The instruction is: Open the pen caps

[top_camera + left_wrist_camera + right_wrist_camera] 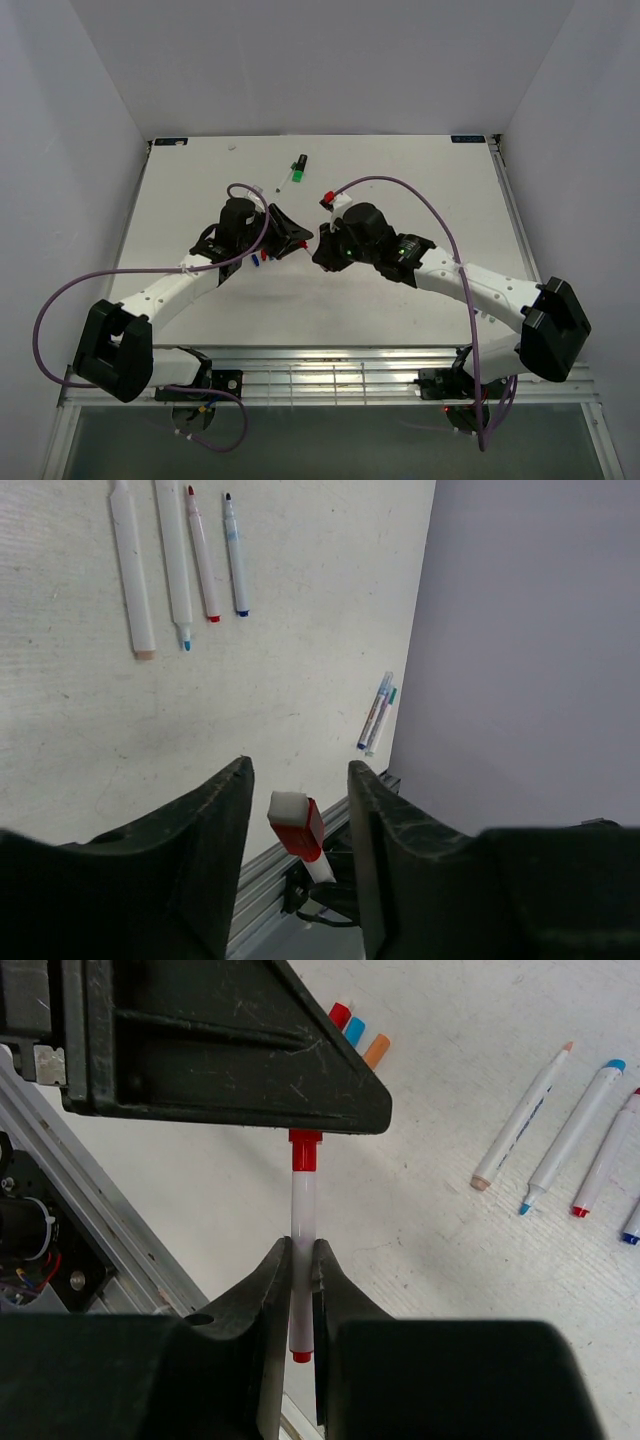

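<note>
Closest to you, your right claw (300, 1260) is clenched on the barrel of a white pen (303, 1200), holding it out toward the other arm. The red end plug sticks out just behind the fingers. The pen's red cap (304, 1152) is on and sits right at the left claw (298, 770). From the left wrist cam you can see that cap poking up between the two fingers, with daylight on both sides. So that claw is released, around the cap but not squeezing it.

Just past the claws, four loose caps (356, 1028) lie side by side on the table (420, 170), one dark blue, one red, one light blue and one orange. They're partly hidden behind the left claw's finger. Off to the side, four white pens (172, 560) lie in a rough row, with peach, light blue, red and dark blue ends. Two thin pens (375, 715) lie together near the table edge by the wall.

Furthest out, near the back of the table, a black marker (298, 172) with a green cap lies right beside a thin white pen.
</note>
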Robot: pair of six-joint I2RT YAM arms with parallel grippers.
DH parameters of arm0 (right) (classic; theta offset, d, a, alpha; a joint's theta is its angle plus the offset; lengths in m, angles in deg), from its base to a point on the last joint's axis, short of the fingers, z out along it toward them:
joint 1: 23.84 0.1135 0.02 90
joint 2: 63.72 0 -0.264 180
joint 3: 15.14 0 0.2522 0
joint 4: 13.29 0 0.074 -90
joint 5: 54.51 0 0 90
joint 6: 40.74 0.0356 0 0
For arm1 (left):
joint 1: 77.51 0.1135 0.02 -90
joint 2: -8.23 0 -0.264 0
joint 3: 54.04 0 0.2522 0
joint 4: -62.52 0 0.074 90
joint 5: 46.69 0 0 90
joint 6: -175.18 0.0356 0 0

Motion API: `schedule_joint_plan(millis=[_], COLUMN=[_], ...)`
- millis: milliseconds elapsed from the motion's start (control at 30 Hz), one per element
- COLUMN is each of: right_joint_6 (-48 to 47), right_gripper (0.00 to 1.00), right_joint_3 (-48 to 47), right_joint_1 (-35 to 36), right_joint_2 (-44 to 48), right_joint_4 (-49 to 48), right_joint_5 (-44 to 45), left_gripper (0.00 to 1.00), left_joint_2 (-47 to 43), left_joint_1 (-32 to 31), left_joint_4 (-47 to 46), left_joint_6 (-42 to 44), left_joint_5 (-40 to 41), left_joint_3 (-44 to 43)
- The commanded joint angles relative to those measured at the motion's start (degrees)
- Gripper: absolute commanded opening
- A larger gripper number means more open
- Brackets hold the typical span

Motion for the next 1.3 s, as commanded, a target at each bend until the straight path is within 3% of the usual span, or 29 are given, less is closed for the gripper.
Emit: schedule_joint_plan(millis=[0, 33, 233, 467, 567, 600, 667, 700, 733, 833, 1167, 1267], right_joint_6=[0.67, 0.67, 0.75, 1.02, -0.03, -0.39, -0.74, -0.74, -0.74, -2.49, -0.13, 3.29], right_gripper=[0.08, 0.08, 0.08, 0.08, 0.08, 0.08, 0.18, 0.33, 0.38, 0.42, 0.39, 0.24], right_joint_3=[-0.59, -0.50, -0.76, -1.73, -3.22, -3.40, -2.88, -2.53, -2.26, -3.05, -0.85, 0.28], right_joint_1=[0.20, 0.29, 0.20, 0.20, 0.20, 0.20, -0.32, -0.76, -2.33, -5.41, -13.16, -13.42], right_joint_2=[-0.52, -0.52, -1.74, -3.06, -4.03, -4.03, -3.07, -2.72, -2.54, -3.16, -5.61, -6.23], right_joint_4=[-3.66, -3.83, -5.33, -5.94, -4.89, -4.71, -4.62, -4.80, -4.80, -4.36, -10.86, -15.86], right_joint_5=[-0.73, -0.64, -0.46, -0.90, -1.43, -1.08, -1.25, -2.82, -4.66, -13.54, -38.93, -41.07], left_gripper=[0.51, 0.44, 0.38, 0.22, 0.11, 0.01, 0.00, 0.00, 0.00, 0.00, 0.00, 0.00], left_joint_2=[-1.40, -1.31, -1.75, -2.80, -1.93, -1.49, -1.31, -1.66, -2.10, -2.02, -0.78, -0.69], left_joint_1=[-0.24, -0.24, -0.24, -0.24, -0.24, -0.24, -0.24, -0.15, -0.15, 0.02, 0.90, 0.90], left_joint_4=[-1.69, -1.43, -1.69, -0.37, -0.82, 1.10, 2.62, 2.35, 1.74, -1.25, -9.42, -11.27], left_joint_6=[-0.48, 0.05, 0.23, 0.50, 1.02, 2.33, 3.13, 3.22, 2.96, 4.00, 9.63, 9.19], left_joint_5=[0.48, 0.48, -0.14, 0.30, -0.40, -0.40, -0.66, -0.67, -0.58, -2.24, -10.68, -12.79], left_joint_3=[0.52, -0.17, -0.09, -0.45, -0.97, -1.84, -3.43, -3.26, -2.56, -2.38, -4.40, -4.40])
